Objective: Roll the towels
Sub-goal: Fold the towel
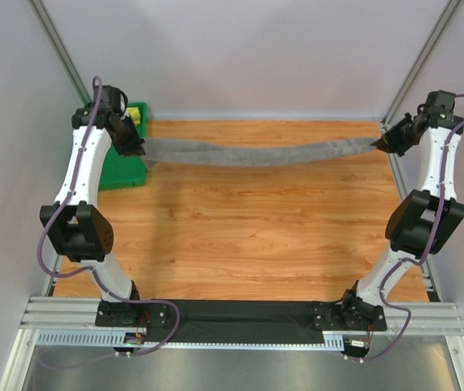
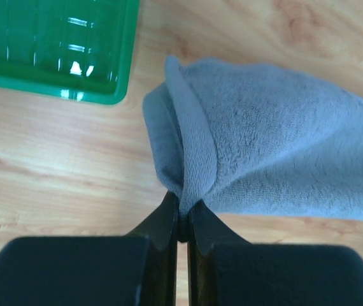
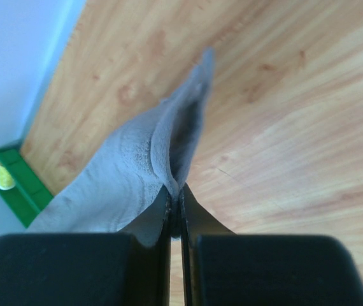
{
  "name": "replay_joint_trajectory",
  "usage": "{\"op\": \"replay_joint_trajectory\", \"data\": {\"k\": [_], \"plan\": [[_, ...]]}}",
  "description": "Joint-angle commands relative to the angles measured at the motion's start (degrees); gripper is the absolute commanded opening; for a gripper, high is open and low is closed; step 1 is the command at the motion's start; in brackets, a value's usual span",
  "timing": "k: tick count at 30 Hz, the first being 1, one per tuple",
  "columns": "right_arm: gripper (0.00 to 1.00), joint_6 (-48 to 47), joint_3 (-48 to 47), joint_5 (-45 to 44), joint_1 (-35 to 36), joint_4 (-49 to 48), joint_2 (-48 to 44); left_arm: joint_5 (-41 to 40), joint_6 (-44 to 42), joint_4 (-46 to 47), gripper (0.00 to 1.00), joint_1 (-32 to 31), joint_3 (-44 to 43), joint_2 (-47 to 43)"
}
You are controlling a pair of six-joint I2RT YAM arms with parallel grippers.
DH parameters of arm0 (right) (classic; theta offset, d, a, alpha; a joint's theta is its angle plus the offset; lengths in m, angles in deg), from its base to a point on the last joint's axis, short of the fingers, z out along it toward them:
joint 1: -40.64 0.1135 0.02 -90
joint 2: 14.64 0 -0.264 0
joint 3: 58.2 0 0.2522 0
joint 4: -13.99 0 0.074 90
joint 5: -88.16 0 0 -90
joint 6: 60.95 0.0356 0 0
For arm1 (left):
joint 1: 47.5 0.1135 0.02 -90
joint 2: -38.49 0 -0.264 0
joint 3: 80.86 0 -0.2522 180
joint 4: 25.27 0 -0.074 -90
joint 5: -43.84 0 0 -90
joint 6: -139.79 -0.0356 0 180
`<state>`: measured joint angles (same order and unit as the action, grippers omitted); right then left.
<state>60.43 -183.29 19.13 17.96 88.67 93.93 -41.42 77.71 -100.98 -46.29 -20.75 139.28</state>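
The grey towel (image 1: 256,153) stretched as a long band over the table's (image 1: 248,236) far side, your left gripper (image 1: 138,151) and right gripper (image 1: 378,145) each pinching an end. The grey towel wasn't rolled yet. A yellow thing (image 1: 137,116) sat in the green bin (image 1: 122,173), possibly the second towel.
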Motion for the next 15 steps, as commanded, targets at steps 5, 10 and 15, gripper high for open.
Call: {"op": "replay_joint_trajectory", "data": {"k": [5,10,15], "plan": [[0.0,-1.2,35.5,-2.5,-2.1,-13.7,-13.1,1.9,1.0,9.7,0.0,0.1,31.9,-17.6],[0.0,-0.1,46.1,-7.1,-3.7,-17.8,-11.2,4.1,1.3,12.3,0.27,0.0,50.8,-19.1],[0.0,0.1,46.9,-7.6,-5.0,-18.1,-10.8,5.1,2.0,12.3,0.55,0.1,56.3,-24.7]]}}
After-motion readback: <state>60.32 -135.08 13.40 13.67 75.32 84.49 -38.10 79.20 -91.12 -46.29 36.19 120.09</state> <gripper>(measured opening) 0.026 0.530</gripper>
